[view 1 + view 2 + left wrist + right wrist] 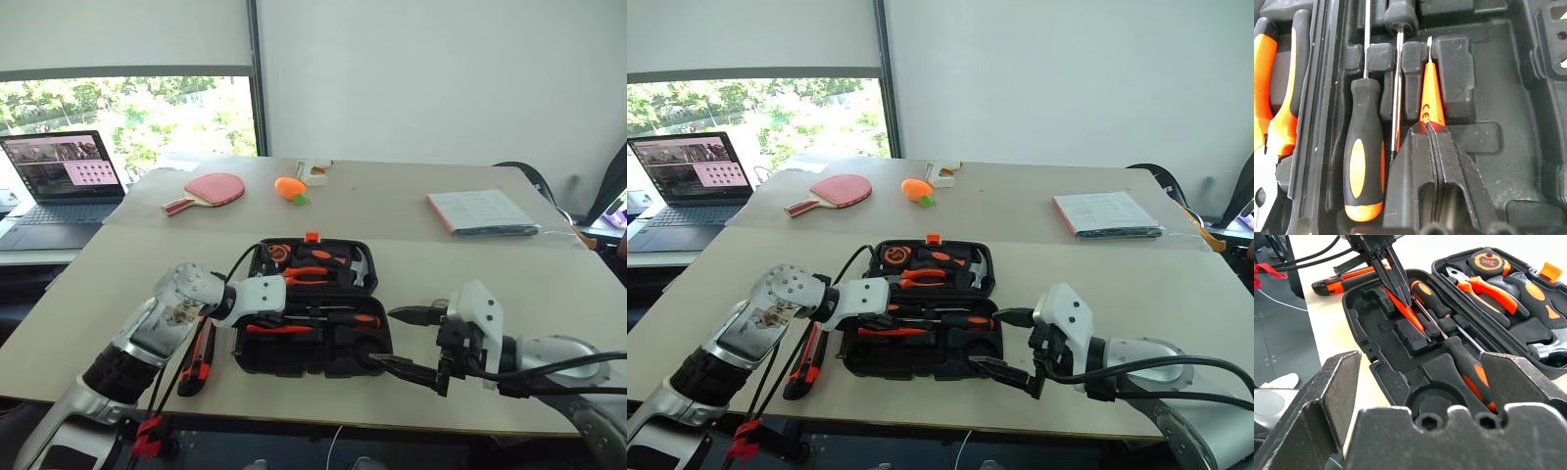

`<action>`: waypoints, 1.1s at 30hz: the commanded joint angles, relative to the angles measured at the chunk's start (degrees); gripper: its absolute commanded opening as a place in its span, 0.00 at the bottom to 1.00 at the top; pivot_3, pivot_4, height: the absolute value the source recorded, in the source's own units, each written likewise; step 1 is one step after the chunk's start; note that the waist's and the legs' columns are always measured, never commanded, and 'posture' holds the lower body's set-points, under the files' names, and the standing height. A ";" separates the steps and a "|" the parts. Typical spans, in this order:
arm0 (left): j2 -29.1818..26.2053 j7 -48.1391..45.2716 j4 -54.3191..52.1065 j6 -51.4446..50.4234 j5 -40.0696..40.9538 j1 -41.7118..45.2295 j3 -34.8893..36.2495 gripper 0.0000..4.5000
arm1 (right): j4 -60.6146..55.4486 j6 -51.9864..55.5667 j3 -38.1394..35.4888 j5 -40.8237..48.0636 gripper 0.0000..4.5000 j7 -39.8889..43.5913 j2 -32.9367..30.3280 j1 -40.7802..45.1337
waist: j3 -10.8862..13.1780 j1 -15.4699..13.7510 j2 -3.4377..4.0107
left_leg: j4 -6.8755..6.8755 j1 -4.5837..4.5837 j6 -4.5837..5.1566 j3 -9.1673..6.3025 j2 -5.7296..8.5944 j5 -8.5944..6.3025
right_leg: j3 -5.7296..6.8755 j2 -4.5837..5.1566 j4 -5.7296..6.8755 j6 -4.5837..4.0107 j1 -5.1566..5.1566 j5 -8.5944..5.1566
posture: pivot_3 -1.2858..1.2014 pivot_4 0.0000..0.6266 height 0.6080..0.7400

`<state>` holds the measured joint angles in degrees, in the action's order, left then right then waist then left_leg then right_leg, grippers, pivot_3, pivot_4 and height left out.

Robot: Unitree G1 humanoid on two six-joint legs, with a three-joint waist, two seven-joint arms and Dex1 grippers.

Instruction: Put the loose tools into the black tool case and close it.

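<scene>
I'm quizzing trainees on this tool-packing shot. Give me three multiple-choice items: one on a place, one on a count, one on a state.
1. Where does the utility knife lie?
A. In the tool case
B. On the table beside the case, on the robot's left
C. By the laptop

2. How many black-and-orange screwdrivers lie in the tool case?
A. None
B. Two
C. Four

3. How is the left hand?
A. Shut on the slim orange screwdriver
B. Wide open
C. Shut on the utility knife

Key: 1 B, the knife lies outside the case's left edge; 2 B, two handles sit in slots; 3 A, the fingers pinch the orange shaft.
</scene>
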<state>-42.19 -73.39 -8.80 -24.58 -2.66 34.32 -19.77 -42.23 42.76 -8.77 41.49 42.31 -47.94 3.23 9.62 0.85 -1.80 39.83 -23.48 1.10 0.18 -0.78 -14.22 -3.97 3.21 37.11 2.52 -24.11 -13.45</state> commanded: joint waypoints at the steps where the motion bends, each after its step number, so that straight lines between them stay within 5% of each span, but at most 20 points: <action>1: -1.30 0.17 -1.55 0.54 -0.88 -1.97 -1.57 0.01 | -0.96 -1.46 -0.25 -0.15 1.00 -0.03 0.14 0.61 | 0.00 0.00 0.00 | 0.00 0.00 0.00 0.00 0.00 0.00 | 0.00 0.00 0.00 0.00 0.00 0.00 | 0.52 0.24 1.00; 8: -2.27 1.35 -1.72 2.37 -1.65 -3.41 -2.14 0.01 | -0.85 -1.47 0.08 -0.15 1.00 -0.16 0.57 0.86 | 0.00 0.06 0.00 | 0.00 0.04 0.00 0.02 -0.01 0.00 | -0.01 -0.01 0.01 -0.01 0.02 0.00 | 0.52 0.24 1.00; 16: 0.79 -1.39 -1.14 -7.92 10.11 1.99 3.96 0.01 | -0.31 -1.64 0.11 -0.30 1.00 0.19 0.44 0.97 | 0.01 -0.06 -0.02 | 0.01 -0.01 0.00 0.01 -0.01 0.00 | 0.00 -0.01 0.01 0.00 -0.01 0.00 | 0.52 0.24 1.00; 33: -0.73 2.33 3.58 -1.95 4.62 1.58 -2.14 0.01 | -1.33 -1.16 -0.24 -0.08 1.00 0.39 -0.16 0.15 | 0.01 -0.02 -0.02 | 0.01 -0.04 0.00 0.00 0.01 0.00 | 0.02 0.00 0.00 -0.01 -0.03 0.00 | 0.52 0.24 1.00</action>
<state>-41.88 -70.68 -3.71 -28.21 3.27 37.14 -20.98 -42.03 42.76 -7.60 41.09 42.49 -47.66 3.36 9.64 0.83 -1.82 39.84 -23.51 1.10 0.18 -0.77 -14.22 -3.95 3.21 37.10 2.51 -24.13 -13.45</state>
